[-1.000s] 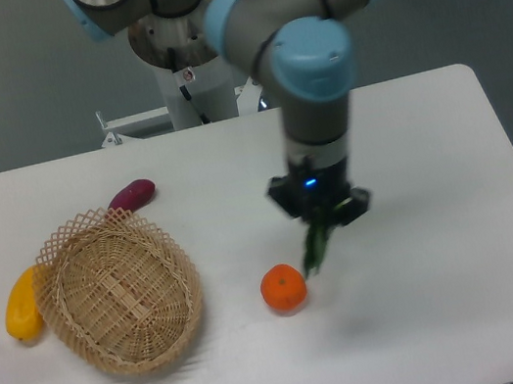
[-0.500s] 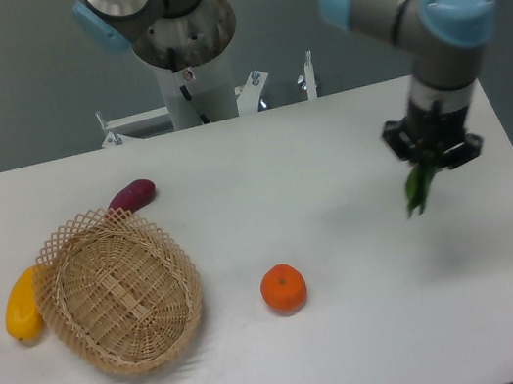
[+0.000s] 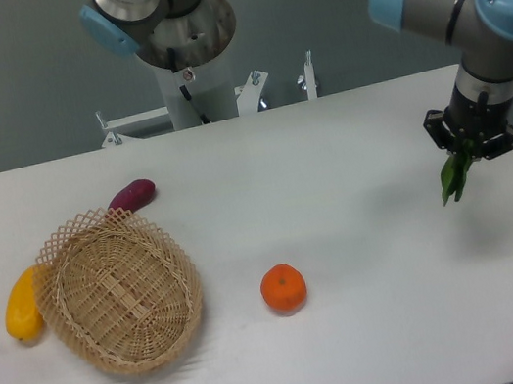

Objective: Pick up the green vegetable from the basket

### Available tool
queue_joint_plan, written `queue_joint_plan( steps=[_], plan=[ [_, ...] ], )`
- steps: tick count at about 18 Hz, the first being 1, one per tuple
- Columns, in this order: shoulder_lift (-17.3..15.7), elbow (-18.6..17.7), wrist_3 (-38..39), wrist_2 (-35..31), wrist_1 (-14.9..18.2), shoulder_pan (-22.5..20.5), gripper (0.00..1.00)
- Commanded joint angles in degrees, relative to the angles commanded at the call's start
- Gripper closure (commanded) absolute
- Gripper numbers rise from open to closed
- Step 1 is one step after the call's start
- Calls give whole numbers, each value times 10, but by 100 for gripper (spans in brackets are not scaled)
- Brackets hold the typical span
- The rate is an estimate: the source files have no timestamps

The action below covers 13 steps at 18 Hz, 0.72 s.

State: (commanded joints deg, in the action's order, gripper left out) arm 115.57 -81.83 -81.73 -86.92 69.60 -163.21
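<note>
Hanging leaves-down from my gripper [image 3: 473,142], the green vegetable [image 3: 454,179] is well clear of the basket [image 3: 119,288], far off to that basket's right near the table [image 3: 380,329] edge and lifted above the surface. The fingers are closed on its upper end. I judge it light, soft and easily bruised: the leaves droop and would crush or tear under pressure, so the firmer stem base is the proper place to hold, with modest force. The hold appears to be at that end, though I cannot confirm it.

Hidden or unclear: the stem base sits behind the gripper body, and finger contact cannot be made out. Only a narrow dark green strip shows.

The basket lies empty. A yellow fruit [image 3: 20,305] touches its left rim, a purple sweet potato [image 3: 132,194] sits just beyond its far rim, and an orange [image 3: 283,288] rests to its right.
</note>
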Motion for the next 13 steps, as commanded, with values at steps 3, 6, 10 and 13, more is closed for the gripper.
queue_joint_plan(
  steps=[3, 6, 10, 13],
  plan=[
    [3, 5, -11, 0, 9, 0, 84],
    [4, 6, -11, 0, 9, 0, 84],
    [4, 8, -12, 1, 9, 0, 90],
    [4, 8, -15, 6, 9, -7, 89]
  ],
)
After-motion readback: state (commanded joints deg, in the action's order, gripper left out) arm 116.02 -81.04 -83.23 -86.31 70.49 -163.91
